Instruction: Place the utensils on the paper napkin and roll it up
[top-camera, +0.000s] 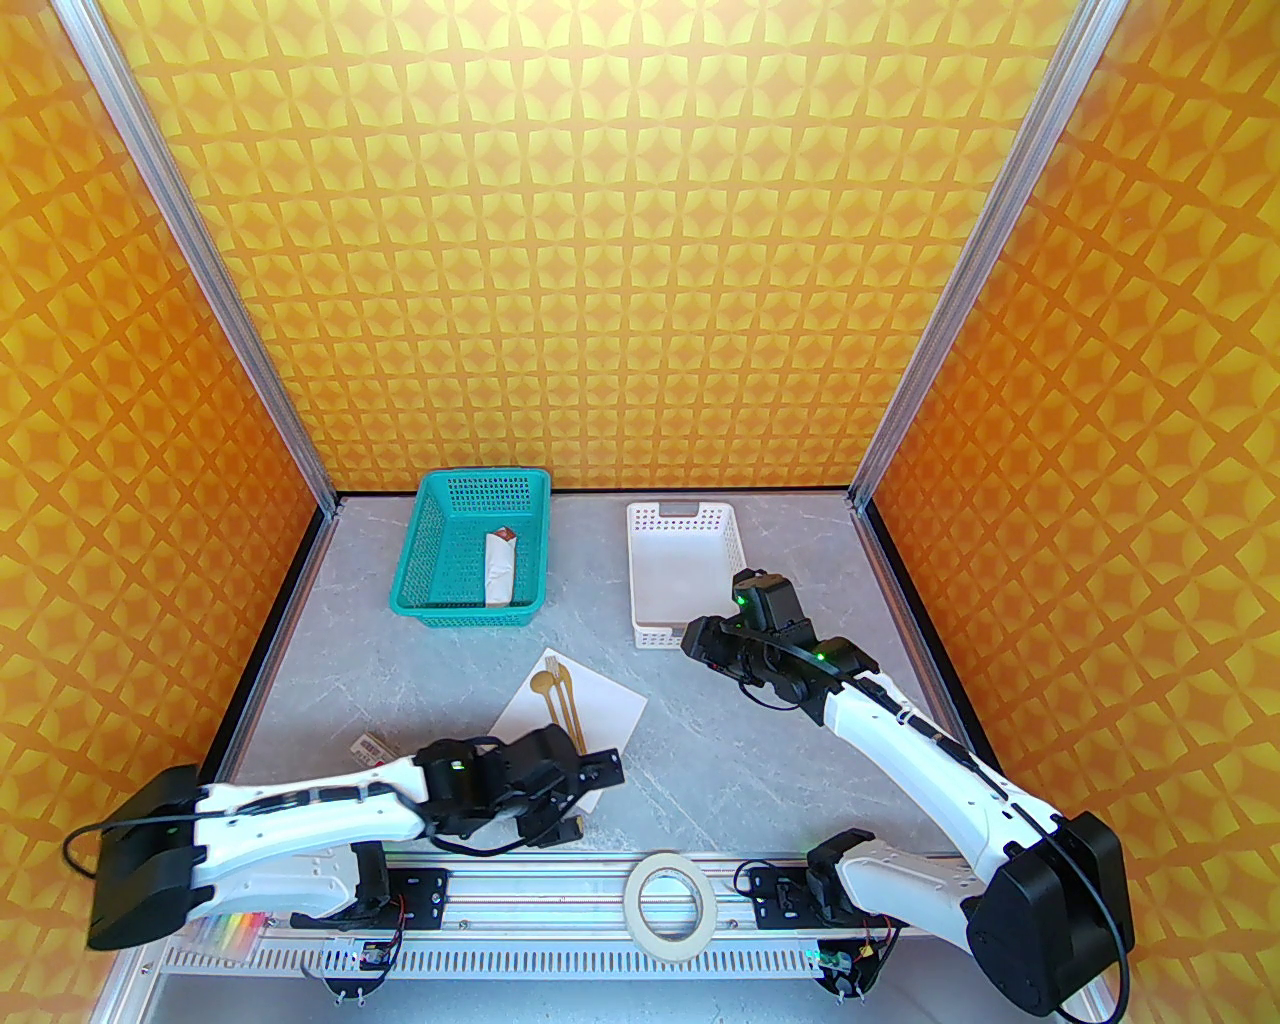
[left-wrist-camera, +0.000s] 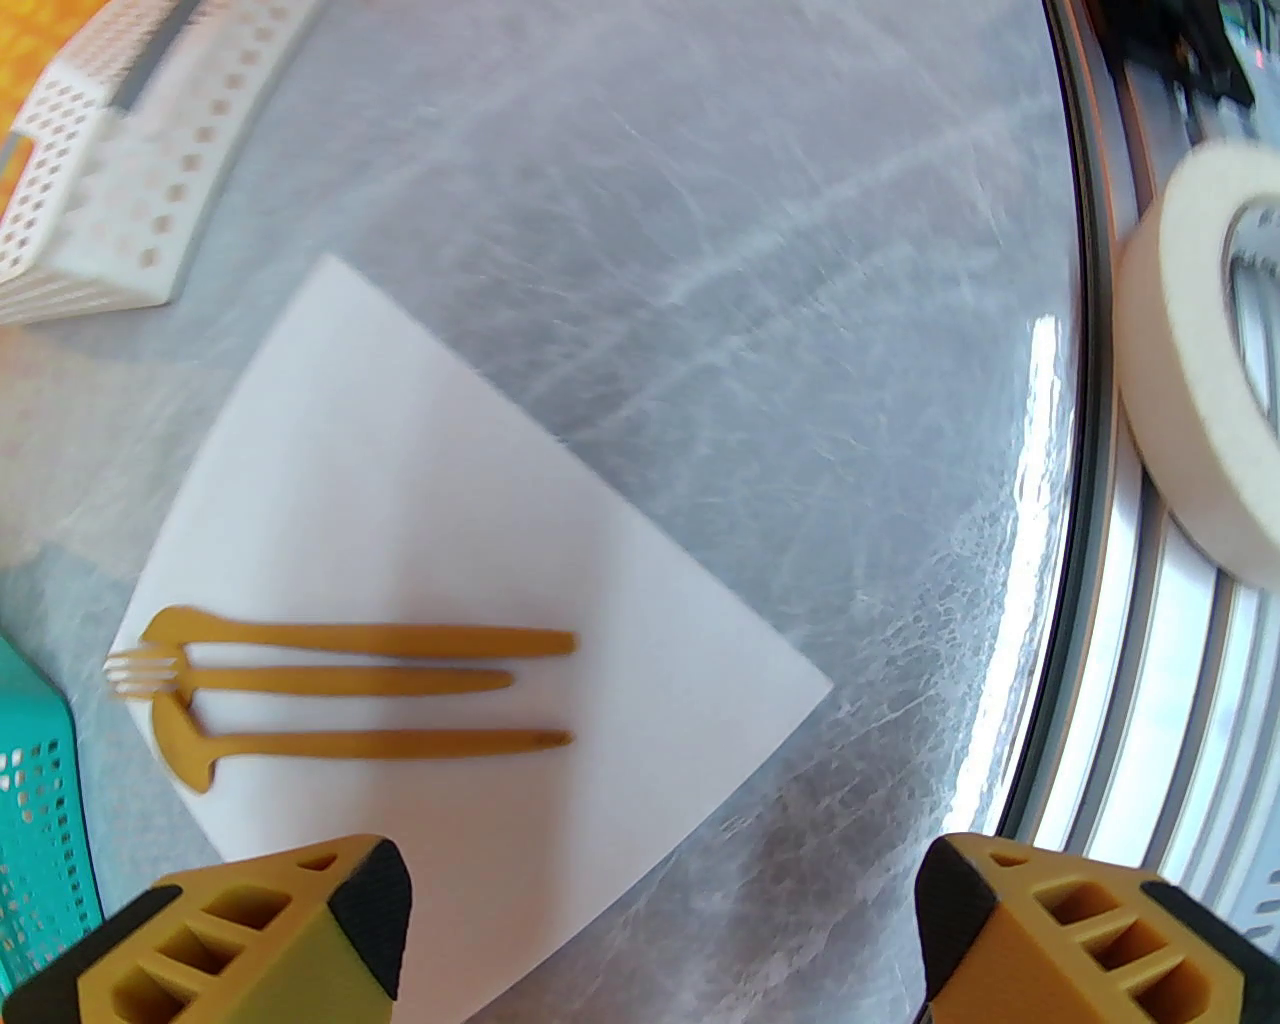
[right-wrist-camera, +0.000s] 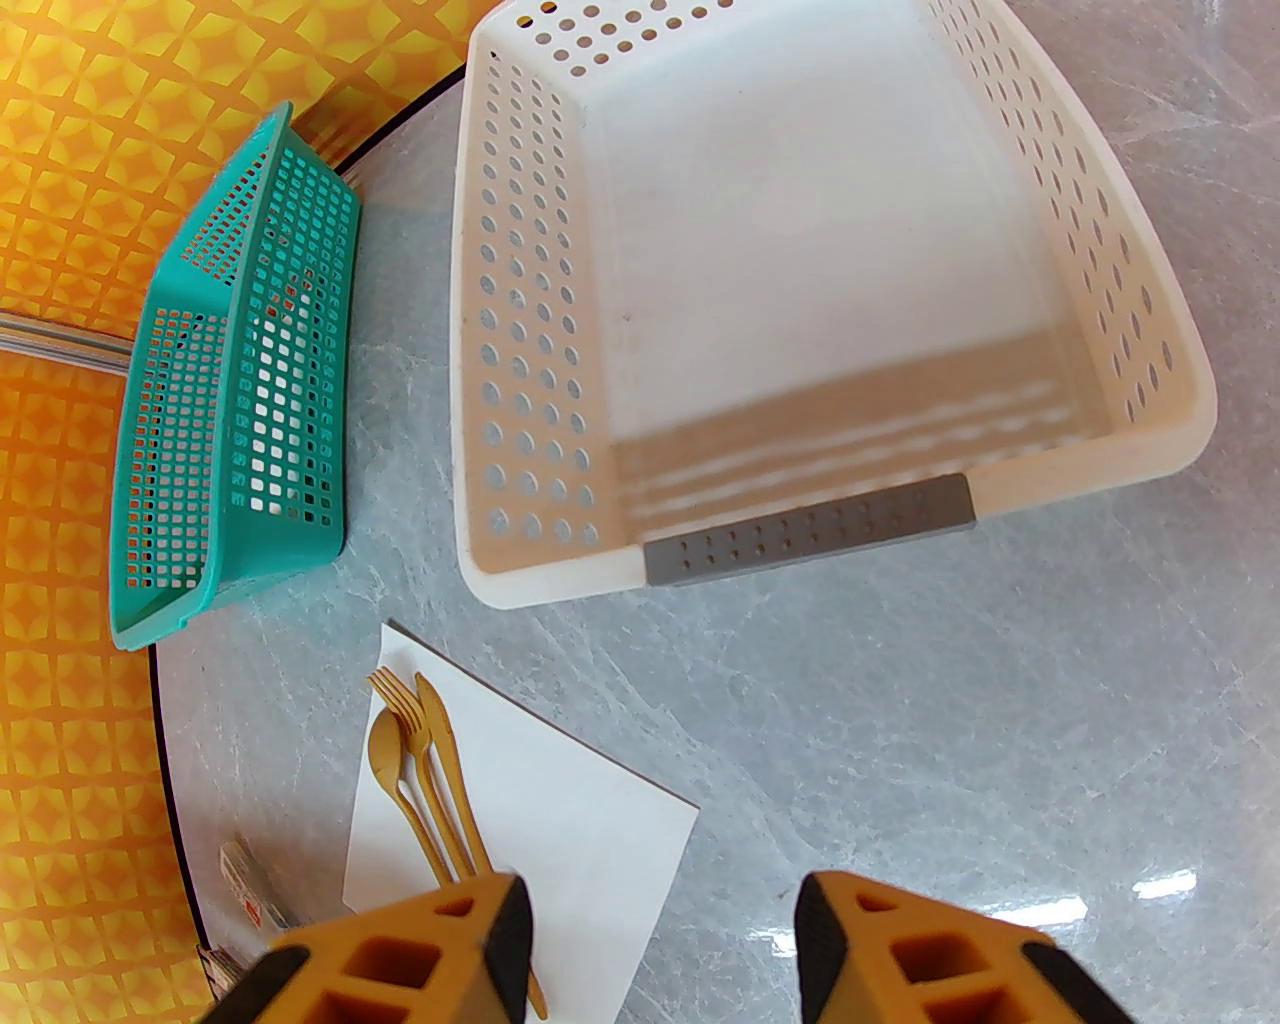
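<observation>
Utensils (top-camera: 563, 700) lie parallel on the paper napkin (top-camera: 612, 706).
Heads point to the far side, handles toward the left gripper (left-wrist-camera: 660, 930), wide open, empty; right gripper (right-wrist-camera: 660, 940) parted, empty.

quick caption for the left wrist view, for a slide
Open left gripper hovers at the edge of the paper napkin, on which three wooden utensils lie side by side.
</observation>
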